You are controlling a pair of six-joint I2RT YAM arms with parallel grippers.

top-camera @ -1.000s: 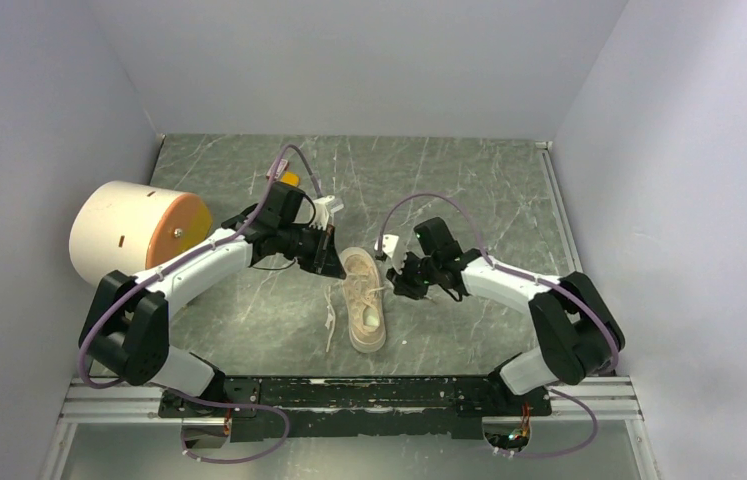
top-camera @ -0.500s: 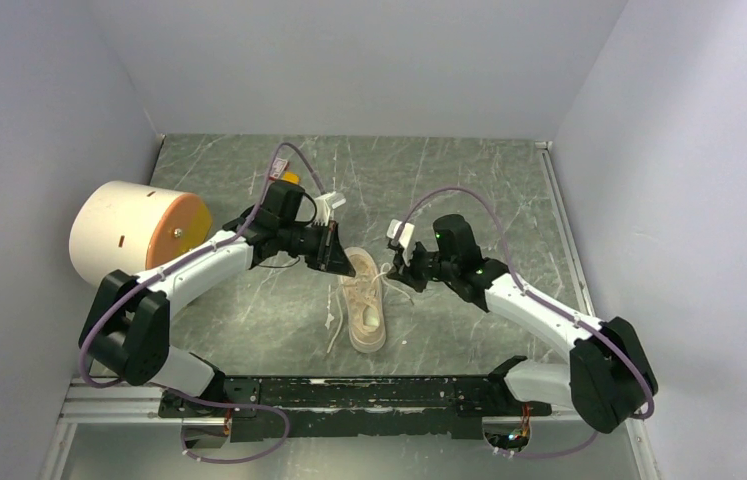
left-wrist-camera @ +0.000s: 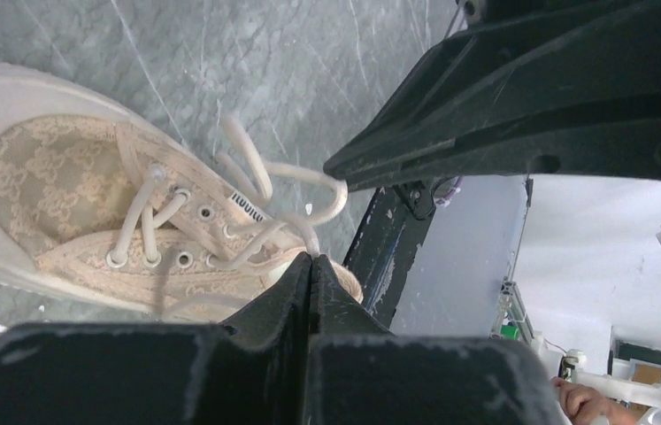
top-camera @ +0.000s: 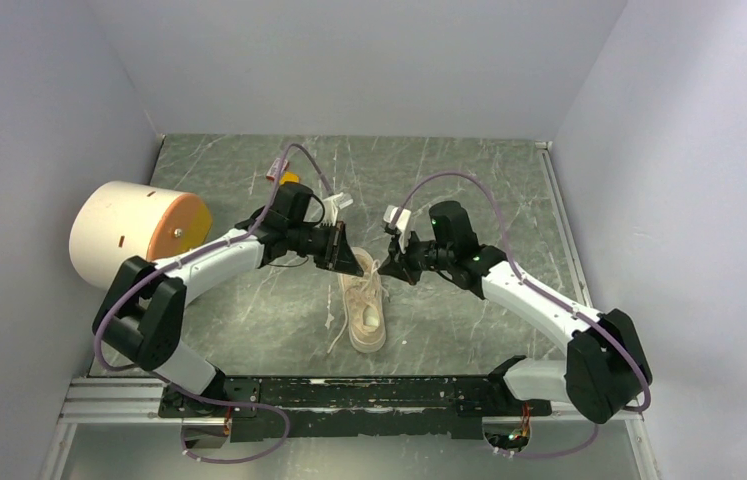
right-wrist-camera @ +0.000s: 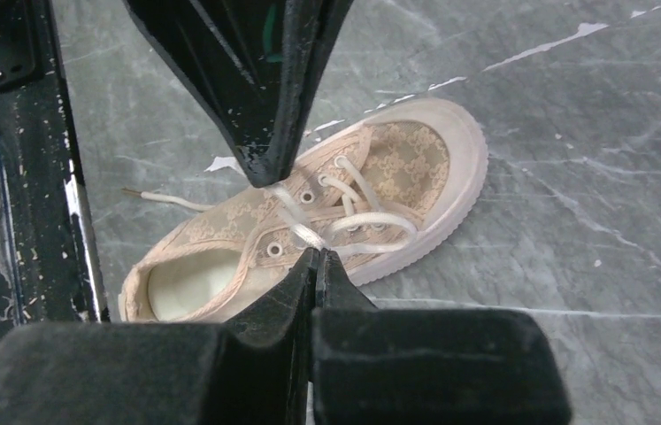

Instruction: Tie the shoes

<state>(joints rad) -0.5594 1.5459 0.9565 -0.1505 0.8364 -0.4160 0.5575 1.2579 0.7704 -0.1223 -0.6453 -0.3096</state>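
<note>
The sneaker (top-camera: 366, 312) lies about midway between the worktop's (top-camera: 489, 190) left and right edges, nearer its near edge. It sits sole down, toe toward the far edge and heel opening toward the near edge. Its laces (top-camera: 378, 276) are loose over the tongue, and 1 free end trails on the worktop off the shoe's left side.

Both arms reach in over the toe half, 1 from each side. The left tool (top-camera: 346, 262) has its 2 fingers (left-wrist-camera: 265, 310) pressed together. In the left wrist view a strand runs from the eyelets straight into their tips, so it is clamped on the laces. The right tool (top-camera: 390, 272) is also together. In the right wrist view its fingers (right-wrist-camera: 344, 305) meet right where 2 strands cross above the eyelets, pinching lace there. A looped strand spans between the 2 tool tips, which are near each other but apart.

A cream-and-orange cylinder (top-camera: 134, 232) lies on its side at the left edge, well apart from the shoe.
</note>
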